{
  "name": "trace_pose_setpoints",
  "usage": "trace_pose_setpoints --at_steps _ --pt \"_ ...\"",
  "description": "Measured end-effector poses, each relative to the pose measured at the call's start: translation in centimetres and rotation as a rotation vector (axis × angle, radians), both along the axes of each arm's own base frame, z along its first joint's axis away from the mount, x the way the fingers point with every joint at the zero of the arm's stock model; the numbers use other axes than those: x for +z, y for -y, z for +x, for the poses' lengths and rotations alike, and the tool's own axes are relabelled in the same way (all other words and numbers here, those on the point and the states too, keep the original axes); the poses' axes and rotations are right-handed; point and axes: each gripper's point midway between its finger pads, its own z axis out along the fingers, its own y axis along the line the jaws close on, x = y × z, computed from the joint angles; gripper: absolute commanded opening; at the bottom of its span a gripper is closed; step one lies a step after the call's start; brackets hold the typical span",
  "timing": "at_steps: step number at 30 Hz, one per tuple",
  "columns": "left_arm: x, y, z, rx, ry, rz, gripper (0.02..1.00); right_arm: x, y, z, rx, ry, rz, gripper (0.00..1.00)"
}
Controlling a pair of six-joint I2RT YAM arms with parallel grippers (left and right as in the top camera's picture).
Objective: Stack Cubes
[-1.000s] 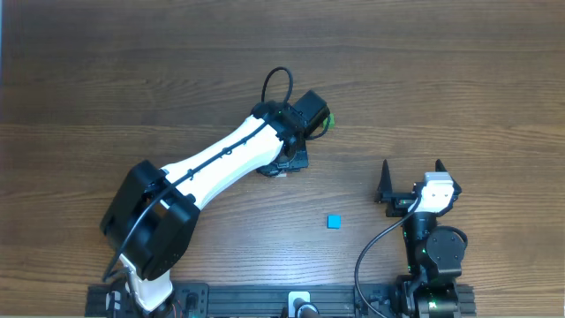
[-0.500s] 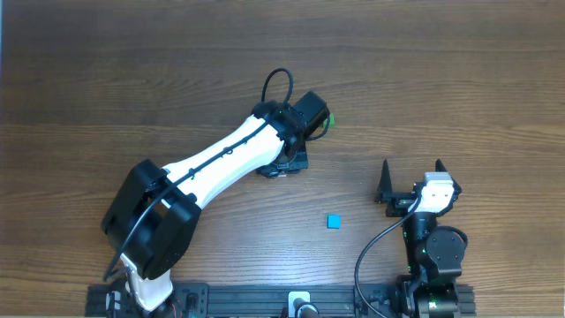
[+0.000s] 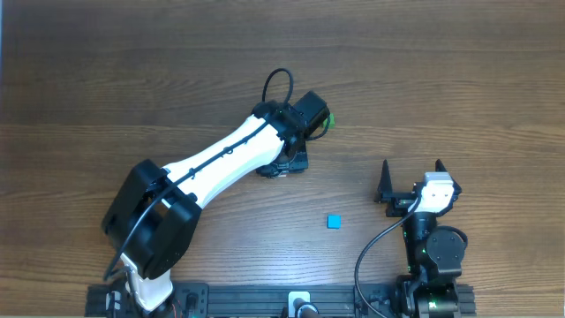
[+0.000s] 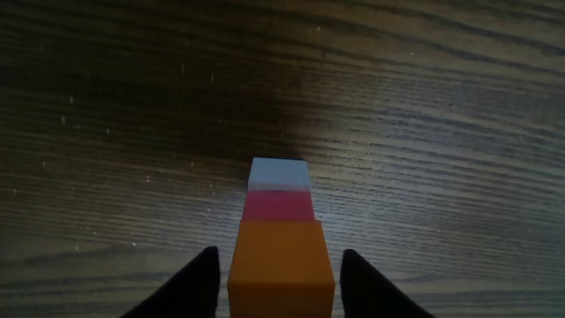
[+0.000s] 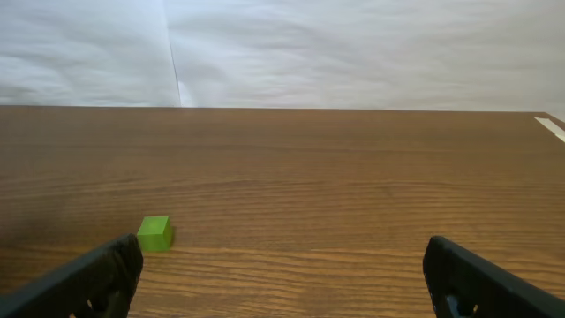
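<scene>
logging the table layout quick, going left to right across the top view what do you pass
left gripper → blue cube → right gripper

Probably a lab: wood-grain table (image 3: 132, 71), white sheet backdrop (image 5: 353, 53), black mounting rail (image 3: 238, 293) for arms.
</scene>
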Motion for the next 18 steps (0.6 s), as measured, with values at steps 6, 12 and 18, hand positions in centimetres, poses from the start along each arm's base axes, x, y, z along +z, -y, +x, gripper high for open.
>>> trace_pose_setpoints --at_steps 6,12,18 --pt "0.0 0.02 -0.02 -0.005 -0.001 -0.001 0.838 0.0 0.0 0.0 0.0 0.0 0.0 0.993" --pt "0.0 0.02 -0.02 -0.002 -0.001 -0.001 0.998 0.0 0.0 0.0 0.0 0.0 0.0 0.991" --pt "0.03 0.21 -0.18 -0.009 -0.001 -0.002 0.998 0.0 0.0 0.0 0.0 0.0 0.0 0.991"
